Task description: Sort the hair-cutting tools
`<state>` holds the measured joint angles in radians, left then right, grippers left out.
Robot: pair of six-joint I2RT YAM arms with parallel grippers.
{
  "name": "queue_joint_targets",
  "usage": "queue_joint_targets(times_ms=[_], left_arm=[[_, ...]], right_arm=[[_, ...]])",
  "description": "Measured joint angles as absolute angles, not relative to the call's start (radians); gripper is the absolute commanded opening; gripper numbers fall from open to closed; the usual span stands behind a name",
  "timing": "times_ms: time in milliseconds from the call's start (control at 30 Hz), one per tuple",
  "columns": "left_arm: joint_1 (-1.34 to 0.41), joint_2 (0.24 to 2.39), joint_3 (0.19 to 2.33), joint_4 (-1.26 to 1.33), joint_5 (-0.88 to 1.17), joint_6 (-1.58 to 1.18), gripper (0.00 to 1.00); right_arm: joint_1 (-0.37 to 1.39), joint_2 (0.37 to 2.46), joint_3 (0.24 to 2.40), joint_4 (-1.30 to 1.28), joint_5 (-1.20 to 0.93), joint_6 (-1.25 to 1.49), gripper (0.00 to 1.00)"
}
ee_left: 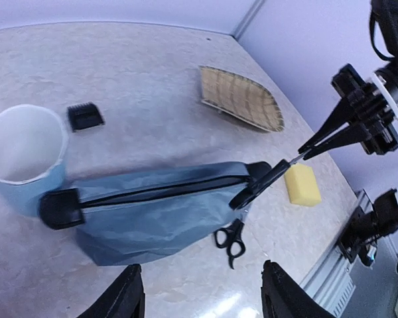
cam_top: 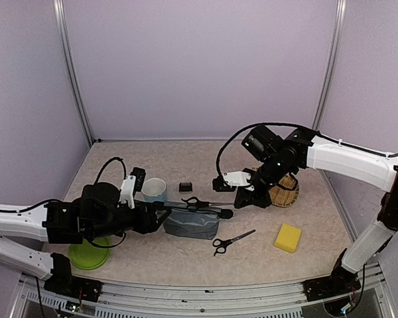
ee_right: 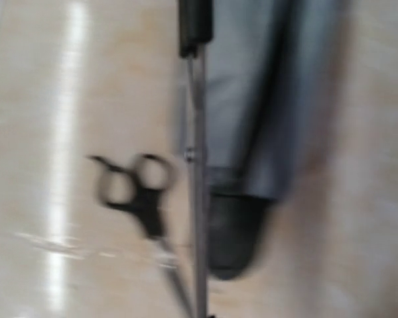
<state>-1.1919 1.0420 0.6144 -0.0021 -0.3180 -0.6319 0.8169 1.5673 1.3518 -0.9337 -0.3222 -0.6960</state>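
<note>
My right gripper [cam_top: 241, 197] is shut on the blade tips of one pair of scissors [cam_top: 198, 202] and holds it level above a grey-blue zip pouch [cam_top: 192, 224]. In the right wrist view the scissors show as a thin steel line [ee_right: 196, 132], blurred. The second pair of scissors [cam_top: 229, 242] lies on the table in front of the pouch and also shows in the left wrist view [ee_left: 232, 242]. A tiny black block [cam_top: 185, 187] lies behind the pouch. My left gripper [ee_left: 202, 298] is open and empty at the pouch's [ee_left: 152, 212] left end. The clipper is out of view.
A light-blue cup [cam_top: 154, 189] stands left of the block. A yellow sponge [cam_top: 288, 238] lies at the front right. A woven round mat [cam_top: 286, 192] is under the right arm. A green plate [cam_top: 88, 254] sits at the front left.
</note>
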Motion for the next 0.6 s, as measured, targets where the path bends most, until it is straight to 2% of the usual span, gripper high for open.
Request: queue_joint_targets(times_ms=[167, 333, 600], left_arm=[[-1.069, 0.968, 0.611, -0.139, -0.334, -0.758, 0.58], [-0.955, 0.964, 0.569, -0.149, -0.279, -0.826, 0.56], [-0.875, 1.118, 0.505, -0.021, -0.187, -0.860, 0.53]], right_arm=[[0.818, 1.670, 1.472, -0.952, -0.196, -0.719, 0.00], [0.832, 1.723, 1.514, -0.960, -0.107, -0.718, 0.00], [0.870, 1.739, 1.531, -0.984, -0.020, -0.688, 0.00]])
